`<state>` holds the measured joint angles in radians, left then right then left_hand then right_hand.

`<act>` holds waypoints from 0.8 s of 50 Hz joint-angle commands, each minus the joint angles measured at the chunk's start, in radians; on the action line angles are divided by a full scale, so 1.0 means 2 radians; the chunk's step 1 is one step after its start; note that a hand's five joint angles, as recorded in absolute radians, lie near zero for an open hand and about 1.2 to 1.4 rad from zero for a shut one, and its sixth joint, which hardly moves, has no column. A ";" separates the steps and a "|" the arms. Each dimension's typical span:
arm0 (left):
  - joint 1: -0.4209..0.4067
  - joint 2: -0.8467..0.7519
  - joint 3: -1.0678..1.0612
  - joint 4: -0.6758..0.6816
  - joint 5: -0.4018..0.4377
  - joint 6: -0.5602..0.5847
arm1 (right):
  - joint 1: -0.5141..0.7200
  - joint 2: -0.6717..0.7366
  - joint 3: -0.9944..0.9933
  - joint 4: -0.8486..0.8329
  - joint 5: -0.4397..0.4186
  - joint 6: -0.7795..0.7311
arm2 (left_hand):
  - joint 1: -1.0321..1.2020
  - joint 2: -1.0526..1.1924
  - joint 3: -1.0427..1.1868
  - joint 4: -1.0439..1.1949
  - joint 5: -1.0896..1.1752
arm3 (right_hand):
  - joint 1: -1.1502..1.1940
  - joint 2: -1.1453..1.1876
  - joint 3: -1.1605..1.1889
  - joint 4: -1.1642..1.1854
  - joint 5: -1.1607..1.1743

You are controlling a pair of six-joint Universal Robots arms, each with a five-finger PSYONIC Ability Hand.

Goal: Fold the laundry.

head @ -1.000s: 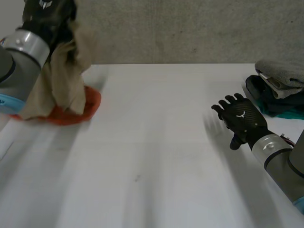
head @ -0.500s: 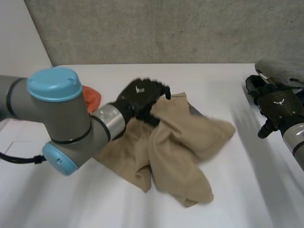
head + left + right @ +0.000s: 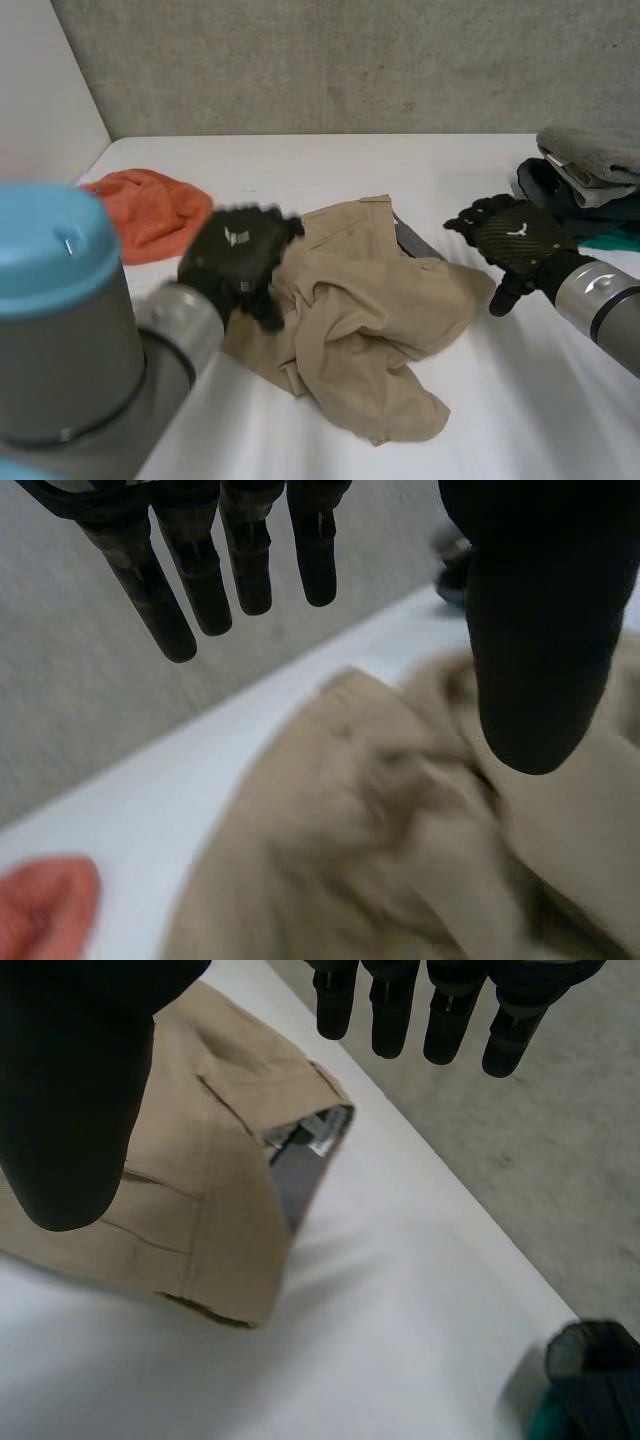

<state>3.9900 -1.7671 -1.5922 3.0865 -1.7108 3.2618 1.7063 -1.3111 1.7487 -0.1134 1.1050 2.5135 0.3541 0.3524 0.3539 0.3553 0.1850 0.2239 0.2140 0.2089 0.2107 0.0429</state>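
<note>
Now the tan garment lies waistband toward the wall; left robot hand, right robot hand straight-fingered, empty.

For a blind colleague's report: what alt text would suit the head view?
A crumpled tan garment lies on the white table, the robot's open black left hand at one edge, its open right hand beside the opposite edge. An orange cloth and a grey-and-dark laundry pile flank them.

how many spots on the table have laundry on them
3: an orange cloth at the far left, tan trousers in the middle, a stacked pile at the right edge; its pieces may hide others.
</note>
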 commanded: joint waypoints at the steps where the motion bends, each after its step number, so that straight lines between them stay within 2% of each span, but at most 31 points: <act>1: -0.011 -0.015 -0.056 0.001 0.004 -0.075 | 0.022 0.048 -0.005 -0.023 -0.018 -0.064 | 0.037 0.038 0.037 0.036 0.034 | 0.016 0.021 0.023 0.022 0.019; 5: -0.009 -0.051 -0.047 0.001 0.007 -0.110 | 0.037 0.080 -0.014 -0.038 -0.019 -0.098 | 0.033 0.033 0.033 0.032 0.030 | 0.096 0.101 0.104 0.103 0.099; 9: -0.012 -0.082 -0.027 0.005 0.007 -0.123 | 0.045 0.100 -0.021 -0.050 -0.019 -0.106 | 0.025 0.026 0.025 0.025 0.022 | 0.275 0.280 0.283 0.282 0.278; 10: -0.012 -0.091 -0.022 0.006 0.008 -0.124 | 0.049 0.103 -0.024 -0.056 -0.018 -0.106 | 0.025 0.026 0.025 0.025 0.022 | 0.392 0.397 0.399 0.398 0.395; 14: -0.023 -0.143 0.018 0.008 0.007 -0.125 | 0.052 0.103 -0.026 -0.072 -0.016 -0.100 | 0.032 0.033 0.033 0.032 0.030 | 0.586 0.591 0.593 0.592 0.589; 16: -0.031 -0.160 0.035 0.008 0.006 -0.126 | 0.052 0.103 -0.025 -0.077 -0.013 -0.099 | 0.037 0.038 0.037 0.036 0.034 | 0.586 0.591 0.594 0.593 0.589; 19: -0.047 -0.190 0.067 0.008 0.004 -0.127 | 0.051 0.102 -0.025 -0.077 -0.010 -0.099 | 0.149 0.150 0.150 0.149 0.147 | 0.586 0.591 0.594 0.593 0.589; 20: -0.048 -0.197 0.080 0.007 0.002 -0.131 | 0.051 0.101 -0.025 -0.077 -0.009 -0.098 | 0.295 0.296 0.295 0.295 0.293 | 0.586 0.591 0.594 0.593 0.589; 21: -0.050 -0.198 0.087 0.005 0.001 -0.135 | 0.051 0.100 -0.025 -0.077 -0.009 -0.097 | 0.395 0.396 0.396 0.395 0.393 | 0.586 0.591 0.594 0.593 0.589; 23: -0.051 -0.197 0.094 0.005 -0.001 -0.141 | 0.050 0.099 -0.026 -0.075 -0.004 -0.093 | 0.520 0.521 0.521 0.520 0.518 | 0.586 0.591 0.594 0.593 0.589; 27: -0.050 -0.189 0.112 0.001 -0.007 -0.148 | 0.048 0.083 -0.034 -0.071 0.010 -0.084 | 0.521 0.522 0.521 0.520 0.518 | 0.586 0.591 0.594 0.593 0.589; 31: -0.039 -0.130 0.122 -0.021 -0.009 -0.136 | 0.045 0.037 -0.051 -0.061 0.032 -0.073 | 0.521 0.522 0.521 0.520 0.518 | 0.586 0.591 0.594 0.593 0.589; 35: 0.008 -0.066 0.139 -0.051 -0.002 -0.117 | 0.046 -0.019 -0.088 -0.019 0.055 -0.063 | 0.521 0.522 0.521 0.520 0.518 | 0.586 0.591 0.594 0.593 0.589; 36: 0.028 -0.047 0.152 -0.066 0.002 -0.093 | 0.046 -0.028 -0.099 -0.006 0.059 -0.063 | 0.521 0.522 0.521 0.520 0.518 | 0.586 0.591 0.594 0.593 0.589; 39: 0.042 -0.027 0.176 -0.095 0.020 -0.041 | 0.048 -0.055 -0.149 0.057 0.069 -0.056 | 0.521 0.522 0.521 0.520 0.518 | 0.586 0.591 0.594 0.593 0.589; 40: 0.046 -0.019 0.192 -0.116 0.036 -0.001 | 0.049 -0.060 -0.162 0.075 0.071 -0.052 | 0.521 0.522 0.521 0.520 0.518 | 0.586 0.591 0.594 0.593 0.589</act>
<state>4.0006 -1.9128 -1.3015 2.9781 -1.7098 3.0551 1.7981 -1.3283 1.5719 -0.1488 1.2069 2.3843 1.1317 1.1894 1.1607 1.1965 0.9501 1.0801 1.1774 1.1882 1.1966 0.9825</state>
